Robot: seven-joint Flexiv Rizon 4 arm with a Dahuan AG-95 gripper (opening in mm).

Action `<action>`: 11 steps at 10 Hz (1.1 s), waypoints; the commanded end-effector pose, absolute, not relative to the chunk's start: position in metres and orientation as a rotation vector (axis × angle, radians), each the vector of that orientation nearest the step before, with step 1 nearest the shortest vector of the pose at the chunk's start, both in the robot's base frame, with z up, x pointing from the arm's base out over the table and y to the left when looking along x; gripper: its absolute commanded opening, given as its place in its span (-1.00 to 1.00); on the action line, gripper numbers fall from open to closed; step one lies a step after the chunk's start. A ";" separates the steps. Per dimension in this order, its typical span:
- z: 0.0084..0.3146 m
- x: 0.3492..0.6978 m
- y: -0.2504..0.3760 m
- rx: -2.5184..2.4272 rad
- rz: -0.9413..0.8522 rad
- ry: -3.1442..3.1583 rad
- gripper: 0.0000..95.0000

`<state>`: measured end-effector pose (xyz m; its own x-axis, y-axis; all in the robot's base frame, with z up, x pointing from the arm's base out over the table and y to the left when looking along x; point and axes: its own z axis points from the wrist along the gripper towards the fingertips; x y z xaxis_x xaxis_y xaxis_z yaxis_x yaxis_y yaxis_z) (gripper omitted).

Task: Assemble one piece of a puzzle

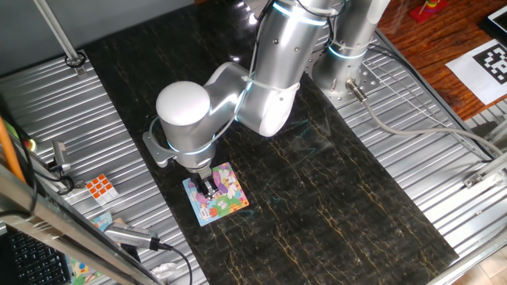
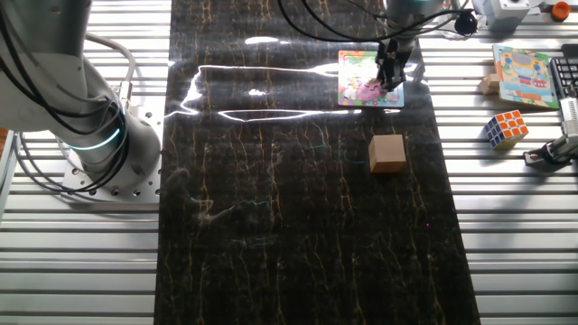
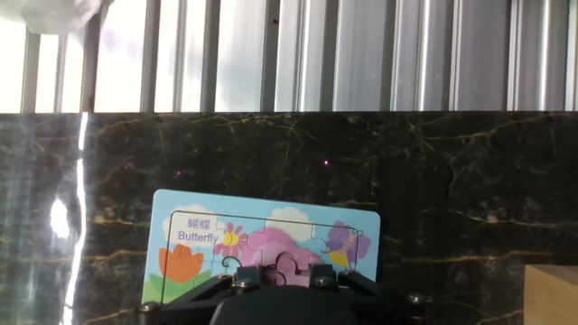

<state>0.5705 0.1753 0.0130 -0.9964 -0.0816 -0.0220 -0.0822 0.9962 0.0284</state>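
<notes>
Hand view caption: the pincer (image 3: 282,271) hangs low over the puzzle with the piece at its tips.

Seen along the fingers, the flat square jigsaw board with a light blue border and a pink, yellow and green cartoon picture (image 3: 194,236) lies on the dark marbled table (image 3: 452,181), and the tiny pink-purple knobbed jigsaw piece (image 3: 291,264) sits right at the fingertips, over the middle of the picture. Whether the fingers are clamped on it or have let go, I cannot tell; nor whether the piece is seated in its hole or riding on top. My worry is that if its knobs sit slightly off the cut-out, pressing down would jam it or skate the light board across the glossy table. A lift with fingers only half released could also drag the piece back out. The tan wooden cube (image 2: 387,153) stands well apart and looks harmless.
</notes>
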 end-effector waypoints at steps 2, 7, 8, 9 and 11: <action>0.011 0.571 0.177 -0.129 0.043 3.118 -1.00; 0.012 0.571 0.177 -0.134 0.043 3.119 -1.00; 0.012 0.571 0.176 -0.140 0.043 3.118 -1.00; 0.012 0.571 0.176 -0.143 0.044 3.117 -1.00; 0.012 0.571 0.176 -0.146 0.042 3.116 -0.60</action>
<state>0.5712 0.1764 0.0129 -0.9954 -0.0925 -0.0230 -0.0931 0.9953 0.0275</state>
